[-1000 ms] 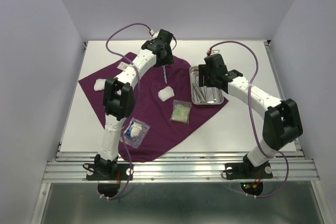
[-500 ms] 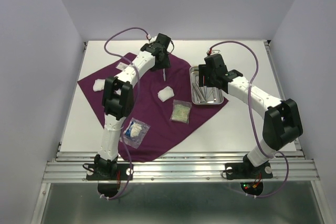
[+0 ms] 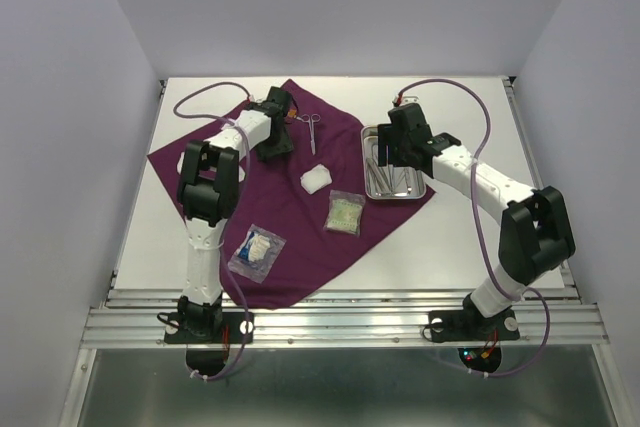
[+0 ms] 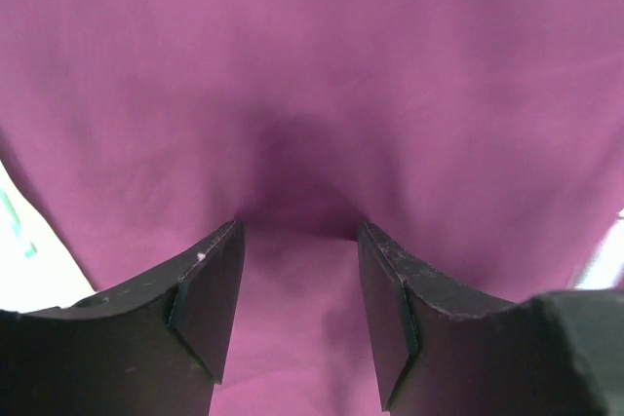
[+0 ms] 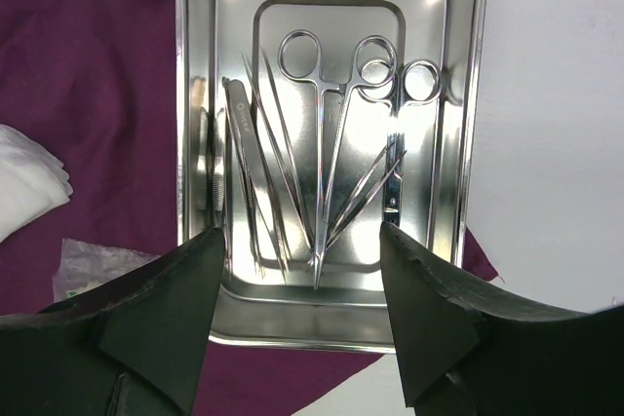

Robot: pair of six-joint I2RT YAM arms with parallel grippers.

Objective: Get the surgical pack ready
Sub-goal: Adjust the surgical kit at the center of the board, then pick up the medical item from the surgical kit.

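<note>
The dark-purple cloth (image 3: 300, 237) lies spread on the table. A pair of metal scissors (image 3: 312, 128) lies on its far part. A white gauze pad (image 3: 317, 178) and two clear packets (image 3: 345, 212) (image 3: 257, 250) also lie on it. My left gripper (image 3: 277, 144) is open and empty, close above bare cloth (image 4: 312, 65), left of the scissors. The steel tray (image 3: 425, 187) sits at the cloth's right corner. In the right wrist view the tray (image 5: 478, 94) holds several instruments, among them forceps (image 5: 331, 143) and tweezers (image 5: 244, 172). My right gripper (image 5: 297, 241) is open above the tray's near end.
The white table (image 3: 480, 247) has raised rails along its left, right and near edges. The left arm's elbow (image 3: 210, 172) stands over the cloth's left corner. The gauze pad (image 5: 24, 187) and a packet (image 5: 93, 265) show left of the tray in the right wrist view.
My left gripper has let go of the scissors, which now lie on the cloth, and has swung left and nearer. The right arm has not moved.
</note>
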